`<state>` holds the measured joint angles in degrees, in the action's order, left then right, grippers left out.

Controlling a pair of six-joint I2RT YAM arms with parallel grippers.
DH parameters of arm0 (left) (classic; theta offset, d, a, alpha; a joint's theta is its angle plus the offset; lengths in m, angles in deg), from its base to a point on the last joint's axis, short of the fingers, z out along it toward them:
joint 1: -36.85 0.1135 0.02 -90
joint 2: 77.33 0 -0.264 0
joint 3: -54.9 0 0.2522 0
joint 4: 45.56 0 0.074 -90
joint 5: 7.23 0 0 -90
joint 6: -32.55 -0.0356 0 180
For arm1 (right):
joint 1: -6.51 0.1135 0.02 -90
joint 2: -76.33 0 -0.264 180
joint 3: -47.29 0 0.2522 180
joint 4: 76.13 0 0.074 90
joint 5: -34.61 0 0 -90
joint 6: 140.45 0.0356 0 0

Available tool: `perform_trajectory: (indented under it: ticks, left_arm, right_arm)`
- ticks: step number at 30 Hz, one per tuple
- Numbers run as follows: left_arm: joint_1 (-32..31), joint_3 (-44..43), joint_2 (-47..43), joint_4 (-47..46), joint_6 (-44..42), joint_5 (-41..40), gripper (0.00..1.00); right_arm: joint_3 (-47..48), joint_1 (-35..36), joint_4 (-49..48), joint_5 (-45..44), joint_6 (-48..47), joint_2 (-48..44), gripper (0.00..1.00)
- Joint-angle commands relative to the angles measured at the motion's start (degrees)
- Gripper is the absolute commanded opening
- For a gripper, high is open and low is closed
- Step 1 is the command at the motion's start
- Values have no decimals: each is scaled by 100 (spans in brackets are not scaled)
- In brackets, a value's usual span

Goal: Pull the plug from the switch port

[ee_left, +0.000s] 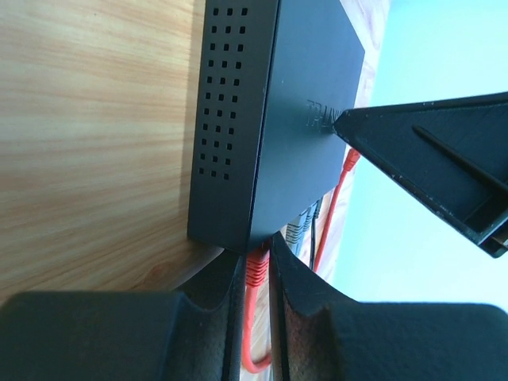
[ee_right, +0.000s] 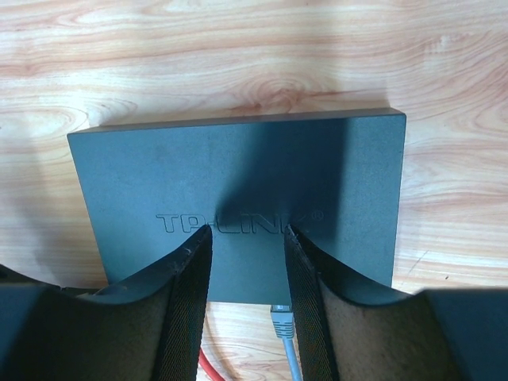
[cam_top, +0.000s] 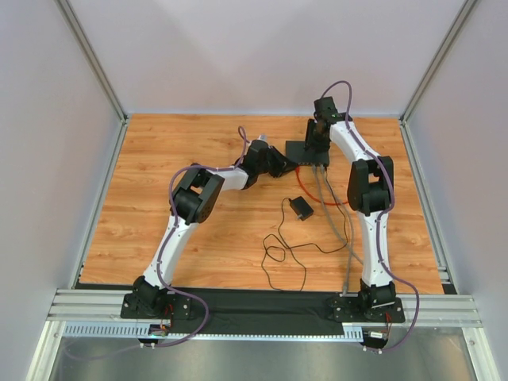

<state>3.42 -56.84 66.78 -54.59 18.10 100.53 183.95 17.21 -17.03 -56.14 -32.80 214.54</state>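
Scene: the network switch (ee_right: 238, 175) lay flat toward the far side of the wooden worktop (cam_top: 198, 238), right of centre; both arms reached to it
Left end effector (ee_left: 255, 258): clamped on the red plug (ee_left: 256, 275) where it met the switch's cabled edge; no gap showed between fingers and plug
Right end effector (ee_right: 248, 231): jaws apart, holding nothing; both tips rested on the lid over the printed logo, apparently pinning the box down
Switch port: on the edge facing the arms' bases; its mouth was hidden by the plug and the fingers
Step in hand: judged to be the pull itself; the plug was gripped but not yet out
Doing it well: draw straight back along the plug's own line, level with the worktop; let the right tips bear down so the box does not slide after it; the latch tab could not be seen, and a pull against a caught tab would likely drag the switch
Risk: the nearest grey plug (ee_right: 279, 319) sat a few ports along from the red one; a sideways swing could snag it
The plug: red, ridged, its red cable (ee_left: 252, 353) running back between the fingers
The switch: flat matt-black rectangle; rows of small square vents along one side wall
Also present: a small black adapter (cam_top: 301, 208) with a thin cord, apart from the switch and nearer the bases
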Motion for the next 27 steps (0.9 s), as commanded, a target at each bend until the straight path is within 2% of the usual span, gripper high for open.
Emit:
perform_trajectory:
  ticks: [1, 5, 11, 15, 22, 27]
  left_arm:
    - [-6, 199, -146, 854, -409, -150, 0]
    - [-49, 472, -243, 644, -479, -97, 0]
    - [12, 323, -76, 195, -410, 166, 0]
    - [56, 831, -392, -14, -540, -123, 0]
    - [38, 1192, -972, 37, -1068, -255, 0]
    - [-32, 1736, -1744, 186, -1542, -974, 0]
  right_arm:
    - [59, -24, 511, -65, 54, 435, 44]
    - [33, -15, 511, -57, 98, 435, 44]
    - [25, -15, 511, -65, 107, 417, 44]
    - [7, -24, 484, -65, 89, 426, 44]
    - [33, -24, 511, -74, 54, 487, 44]
    - [7, -59, 493, -83, 54, 496, 44]
